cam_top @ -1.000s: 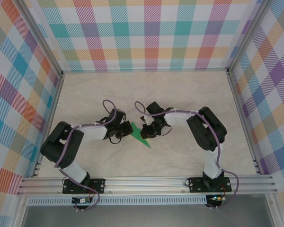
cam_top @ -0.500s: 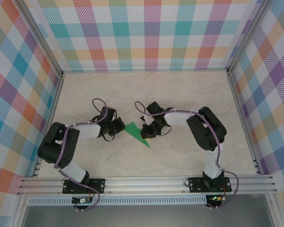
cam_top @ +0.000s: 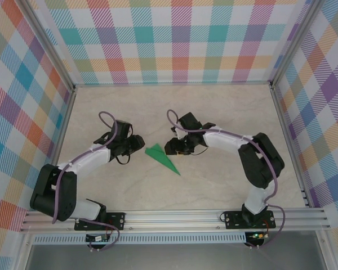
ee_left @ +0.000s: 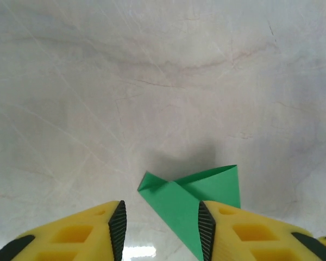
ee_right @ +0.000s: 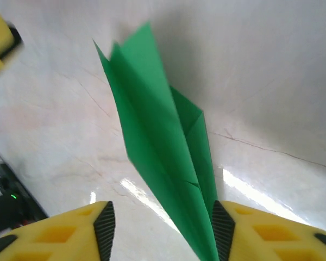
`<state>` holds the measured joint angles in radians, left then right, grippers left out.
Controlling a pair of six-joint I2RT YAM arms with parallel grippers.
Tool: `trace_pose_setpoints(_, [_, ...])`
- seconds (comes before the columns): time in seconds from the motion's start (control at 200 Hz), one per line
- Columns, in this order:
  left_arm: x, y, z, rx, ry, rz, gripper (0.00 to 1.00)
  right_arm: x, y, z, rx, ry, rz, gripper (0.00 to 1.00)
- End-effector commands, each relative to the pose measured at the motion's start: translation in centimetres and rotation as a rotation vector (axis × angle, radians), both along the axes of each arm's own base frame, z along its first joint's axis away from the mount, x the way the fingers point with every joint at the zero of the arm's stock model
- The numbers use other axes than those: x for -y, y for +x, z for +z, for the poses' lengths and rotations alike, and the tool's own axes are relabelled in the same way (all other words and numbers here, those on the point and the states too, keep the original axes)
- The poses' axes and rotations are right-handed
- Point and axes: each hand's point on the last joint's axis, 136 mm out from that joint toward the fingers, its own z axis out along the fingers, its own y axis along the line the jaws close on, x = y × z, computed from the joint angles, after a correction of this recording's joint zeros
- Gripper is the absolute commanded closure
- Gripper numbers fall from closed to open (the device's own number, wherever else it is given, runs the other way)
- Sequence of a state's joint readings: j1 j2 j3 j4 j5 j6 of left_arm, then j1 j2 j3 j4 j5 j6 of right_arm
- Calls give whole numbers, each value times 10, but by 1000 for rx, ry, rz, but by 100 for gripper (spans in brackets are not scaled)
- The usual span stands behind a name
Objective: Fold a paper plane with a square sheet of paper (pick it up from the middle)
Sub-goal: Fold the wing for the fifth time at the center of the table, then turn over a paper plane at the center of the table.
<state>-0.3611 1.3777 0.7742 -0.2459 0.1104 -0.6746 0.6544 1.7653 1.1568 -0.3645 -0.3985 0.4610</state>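
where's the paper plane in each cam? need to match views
Top external: the paper plane lies mid-table between the two arms, tip toward the near edge.
Left wrist: bottom centre, just ahead of the left tool.
Right wrist: centre, running from the top down to the right tool.
Shared landmark: the pale marbled tabletop under it.

The pale beige marble-patterned counter [cam_top: 214,112] is enclosed on the left, far and right sides by multicoloured plaid walls [cam_top: 180,39]. Silver aluminium rails [cam_top: 174,216] border its near edge. Illumination is even.
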Motion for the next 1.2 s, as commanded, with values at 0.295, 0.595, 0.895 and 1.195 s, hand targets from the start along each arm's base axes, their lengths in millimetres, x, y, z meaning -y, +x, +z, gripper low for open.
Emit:
trace_pose_setpoints(0.295, [20, -39, 1, -217, 192, 39, 25, 91, 25, 6, 167, -148, -344, 14])
trace_pose_setpoints(0.595, [90, -31, -13, -254, 268, -15, 11, 112, 22, -8, 146, -197, -418, 5])
trace_pose_setpoints(0.895, [96, -40, -26, -307, 277, 16, 25, 119, 19, -14, 132, -235, -427, 5])
trace_pose_setpoints(1.195, [97, -60, -26, -327, 203, 36, 45, 110, 18, -16, 100, -207, -403, 8])
